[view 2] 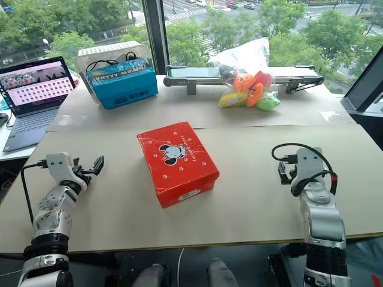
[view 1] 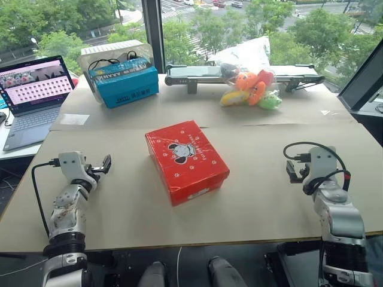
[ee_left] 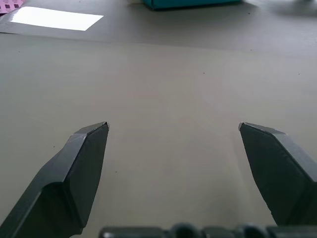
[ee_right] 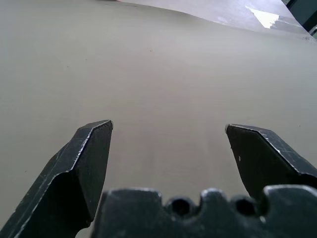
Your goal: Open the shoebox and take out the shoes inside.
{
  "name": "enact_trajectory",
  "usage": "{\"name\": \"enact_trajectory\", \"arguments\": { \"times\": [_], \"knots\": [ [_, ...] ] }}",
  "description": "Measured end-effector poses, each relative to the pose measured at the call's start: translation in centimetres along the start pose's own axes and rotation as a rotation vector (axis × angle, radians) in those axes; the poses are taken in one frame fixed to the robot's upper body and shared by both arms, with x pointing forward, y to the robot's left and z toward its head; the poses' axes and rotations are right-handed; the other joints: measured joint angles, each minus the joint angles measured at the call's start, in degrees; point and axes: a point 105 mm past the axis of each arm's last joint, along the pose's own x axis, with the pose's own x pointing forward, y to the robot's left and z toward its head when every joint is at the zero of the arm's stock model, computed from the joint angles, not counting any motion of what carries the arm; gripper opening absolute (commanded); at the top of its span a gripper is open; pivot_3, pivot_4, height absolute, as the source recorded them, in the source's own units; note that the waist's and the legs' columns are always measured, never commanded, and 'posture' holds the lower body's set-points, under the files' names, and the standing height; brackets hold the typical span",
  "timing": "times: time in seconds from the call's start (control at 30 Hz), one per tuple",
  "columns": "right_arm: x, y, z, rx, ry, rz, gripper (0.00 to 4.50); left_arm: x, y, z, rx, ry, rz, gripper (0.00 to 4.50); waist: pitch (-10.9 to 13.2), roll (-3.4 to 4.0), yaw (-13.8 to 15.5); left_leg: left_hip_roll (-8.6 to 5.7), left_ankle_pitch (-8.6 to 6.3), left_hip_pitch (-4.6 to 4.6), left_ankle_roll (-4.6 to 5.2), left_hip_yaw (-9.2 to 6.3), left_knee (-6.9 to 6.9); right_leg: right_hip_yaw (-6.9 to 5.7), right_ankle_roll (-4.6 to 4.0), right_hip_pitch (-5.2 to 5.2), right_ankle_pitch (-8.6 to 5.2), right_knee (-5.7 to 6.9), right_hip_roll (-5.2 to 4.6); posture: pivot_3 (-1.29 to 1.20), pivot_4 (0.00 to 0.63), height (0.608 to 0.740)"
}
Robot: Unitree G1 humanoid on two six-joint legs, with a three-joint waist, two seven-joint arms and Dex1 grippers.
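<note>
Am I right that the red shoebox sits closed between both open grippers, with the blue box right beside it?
Not quite. The shoebox is closed, between the open left gripper and right gripper, but the blue box stands well apart, at the table's far left by the laptop; the left eye view shows it.

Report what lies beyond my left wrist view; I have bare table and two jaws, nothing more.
Observer: The shoebox sits shut in the middle of the table, between the two arms.
Operator: Give me the right gripper.
Observer: The right gripper hangs over bare table with its jaws wide apart, holding nothing.
Operator: Tell me what stands behind the shoebox.
Observer: A blue box at the far left, plush toys at the far right.
Operator: Name anything off the left edge.
Observer: An open laptop, screen lit.
</note>
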Motion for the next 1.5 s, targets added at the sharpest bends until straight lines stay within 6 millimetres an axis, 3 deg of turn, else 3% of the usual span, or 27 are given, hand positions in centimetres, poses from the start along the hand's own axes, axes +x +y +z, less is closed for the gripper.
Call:
{"name": "enact_trajectory", "arguments": {
  "times": [0.5, 0.57, 0.7, 0.77, 0.9, 1.13, 1.43, 1.5],
  "knots": [
    [0.5, 0.5, 0.9, 0.003, -0.016, 0.067, 4.35, -0.6, -2.6, 0.8, 0.061, 0.022, -0.309, 4.5, 0.0, -0.01, 0.0, 0.0, 0.16, 0.01, 0.02, 0.0, 0.05, -0.07, -0.03, -0.14, 0.01, 0.31, 0.02, 0.0, 0.15, 0.74],
    [0.4, 1.2, 1.0, 0.037, -0.015, 0.125, 4.35, -1.1, -3.9, 1.1, 0.102, 0.022, -0.407, 4.5, 0.0, -0.04, -0.1, 0.02, 0.16, -0.01, 0.02, -0.01, 0.05, -0.08, -0.04, -0.14, 0.01, 0.31, 0.04, 0.0, 0.15, 0.74],
    [-1.1, 5.1, 2.4, 0.07, -0.04, 0.39, 4.35, -3.9, -6.4, 1.7, 0.249, 0.073, -0.706, 4.5, 0.0, -0.04, -0.8, 0.09, 0.16, -0.05, 0.02, 0.01, 0.02, -0.12, -0.14, -0.28, -0.05, 0.42, 0.04, 0.0, 0.15, 0.74],
    [-2.0, 6.5, 3.1, 0.053, -0.054, 0.493, 4.35, -5.5, -5.9, 2.0, 0.296, 0.142, -0.813, 4.5, 0.0, -0.06, -1.2, 0.11, 0.16, -0.16, 0.02, 0.01, 0.02, -0.18, -0.21, -0.52, -0.07, 0.54, 0.04, 0.0, 0.15, 0.74],
    [-2.7, 6.9, 3.6, 0.04, -0.052, 0.586, 4.35, -7.9, -3.6, 2.8, 0.392, 0.27, -0.918, 4.5, 0.0, -0.07, -1.4, 0.16, 0.16, -0.16, 0.03, 0.0, 0.03, -0.32, -0.35, -0.59, -0.15, 0.65, 0.02, 0.0, 0.15, 0.74],
    [-2.5, 7.6, 4.1, -0.014, -0.044, 0.669, 4.35, -10.5, -3.8, 5.4, 0.388, 0.201, -1.065, 4.5, 0.1, -0.11, -1.3, 0.33, 0.2, -0.16, 0.08, 0.01, 0.03, -0.86, -0.48, -0.63, -0.13, 0.67, -0.08, 0.0, 0.15, 0.74],
    [-2.1, 10.7, 3.5, -0.131, -0.047, 0.84, 4.35, -11.3, -4.1, 5.5, 0.395, 0.196, -1.093, 4.5, 0.1, -0.13, -1.3, 0.77, 0.2, -0.13, 0.08, 0.05, 0.03, -1.32, -0.88, -0.72, 0.04, 0.72, 0.16, 0.0, 0.15, 0.74],
    [-1.7, 10.7, 3.7, -0.149, -0.059, 0.839, 3.84, -11.3, -4.1, 5.5, 0.396, 0.199, -1.087, 4.5, 0.1, -0.13, -1.3, 0.81, 0.2, -0.1, 0.08, 0.06, 0.04, -1.33, -0.9, -0.71, 0.05, 0.75, 0.2, 0.0, 0.15, 0.74]
  ]
}}
